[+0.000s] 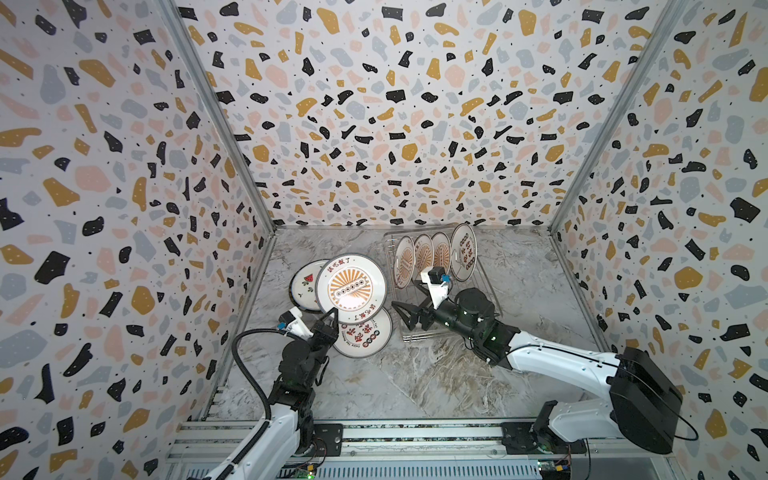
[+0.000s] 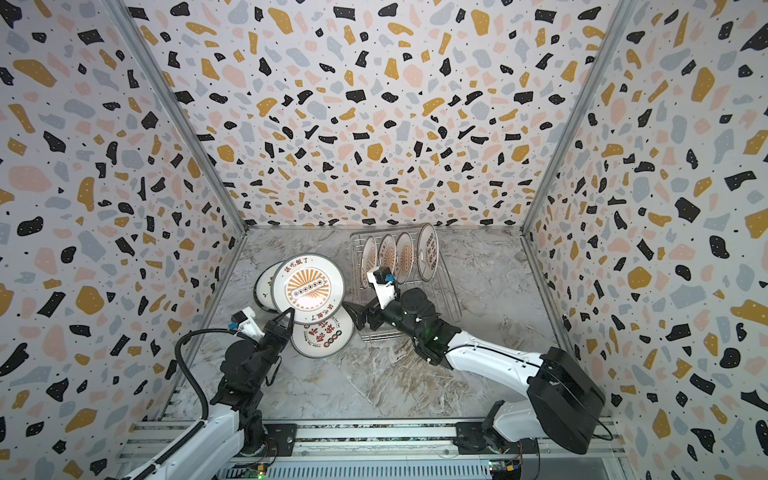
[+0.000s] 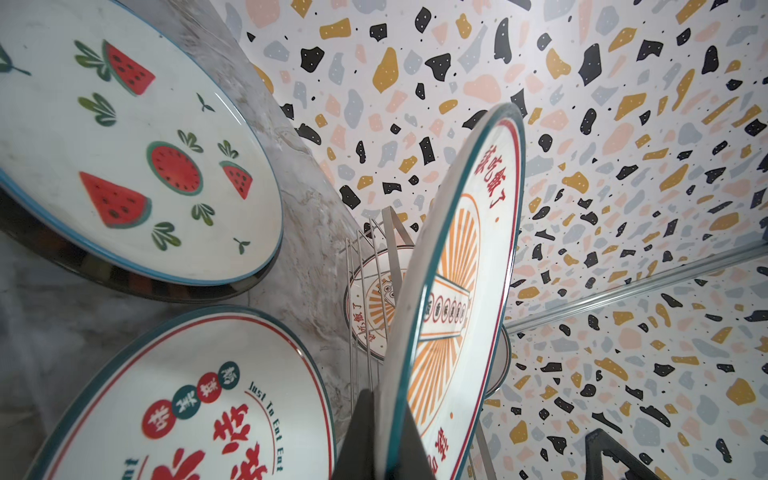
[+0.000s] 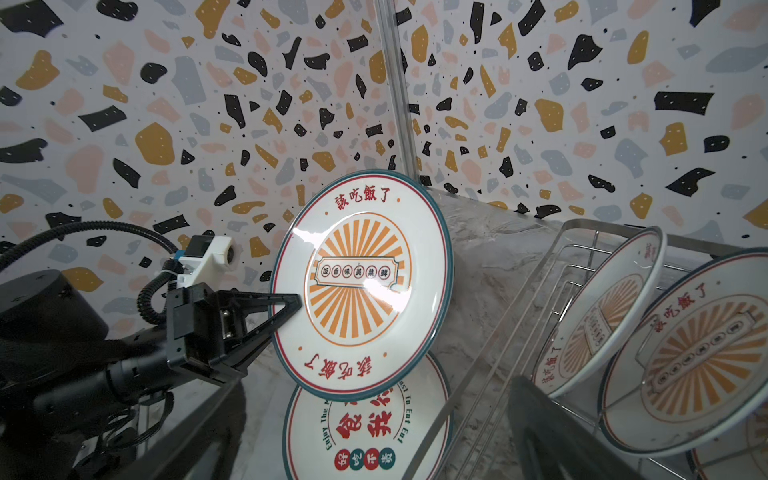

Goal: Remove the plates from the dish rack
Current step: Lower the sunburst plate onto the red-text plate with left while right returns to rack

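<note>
The left gripper (image 1: pixel 332 312) is clamped tight on the near rim of a sunburst plate (image 1: pixel 351 289), holding it tilted with its face up, close to the left edge of the table (image 1: pixel 415 374). Under that plate two others lie flat on the table: a watermelon plate (image 1: pixel 304 284) on the side toward the left edge, and a red-character plate (image 1: pixel 368 340) on the near side; whether the held plate's lower rim touches them I cannot tell. The right gripper (image 1: pixel 401 314) has its jaws spread wide with nothing between them, just beside the near left corner of the dish rack (image 1: pixel 419 336). The rack stands against the table's far edge, with four plates (image 1: pixel 441 251) upright in its far half.
</note>
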{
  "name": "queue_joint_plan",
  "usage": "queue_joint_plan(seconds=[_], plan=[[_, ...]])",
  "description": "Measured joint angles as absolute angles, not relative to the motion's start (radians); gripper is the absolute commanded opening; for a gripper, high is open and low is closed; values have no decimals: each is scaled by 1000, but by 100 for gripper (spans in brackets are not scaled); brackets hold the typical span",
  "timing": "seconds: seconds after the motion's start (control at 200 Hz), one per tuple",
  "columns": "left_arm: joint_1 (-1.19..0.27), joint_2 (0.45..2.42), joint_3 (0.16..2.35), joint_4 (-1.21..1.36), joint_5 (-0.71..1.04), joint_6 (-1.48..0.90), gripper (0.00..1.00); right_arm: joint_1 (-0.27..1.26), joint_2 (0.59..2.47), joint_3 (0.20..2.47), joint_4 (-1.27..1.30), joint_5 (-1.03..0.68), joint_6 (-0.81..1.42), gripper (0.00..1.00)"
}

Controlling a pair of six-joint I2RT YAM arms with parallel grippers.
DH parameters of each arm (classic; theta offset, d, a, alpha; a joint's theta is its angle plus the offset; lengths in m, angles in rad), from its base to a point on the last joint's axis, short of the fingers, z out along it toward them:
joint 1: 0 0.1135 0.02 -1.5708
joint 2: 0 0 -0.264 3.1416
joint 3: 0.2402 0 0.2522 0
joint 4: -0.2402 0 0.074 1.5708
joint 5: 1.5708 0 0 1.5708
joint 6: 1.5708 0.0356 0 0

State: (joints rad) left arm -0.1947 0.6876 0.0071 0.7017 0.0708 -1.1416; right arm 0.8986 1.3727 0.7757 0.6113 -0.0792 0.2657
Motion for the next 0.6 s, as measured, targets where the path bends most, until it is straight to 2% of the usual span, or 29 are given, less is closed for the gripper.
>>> queue_joint_plan(seconds=[0.601], plan=[[-175, 693, 8, 388, 75, -1194, 0, 945, 1605, 989, 519, -7, 223, 99]])
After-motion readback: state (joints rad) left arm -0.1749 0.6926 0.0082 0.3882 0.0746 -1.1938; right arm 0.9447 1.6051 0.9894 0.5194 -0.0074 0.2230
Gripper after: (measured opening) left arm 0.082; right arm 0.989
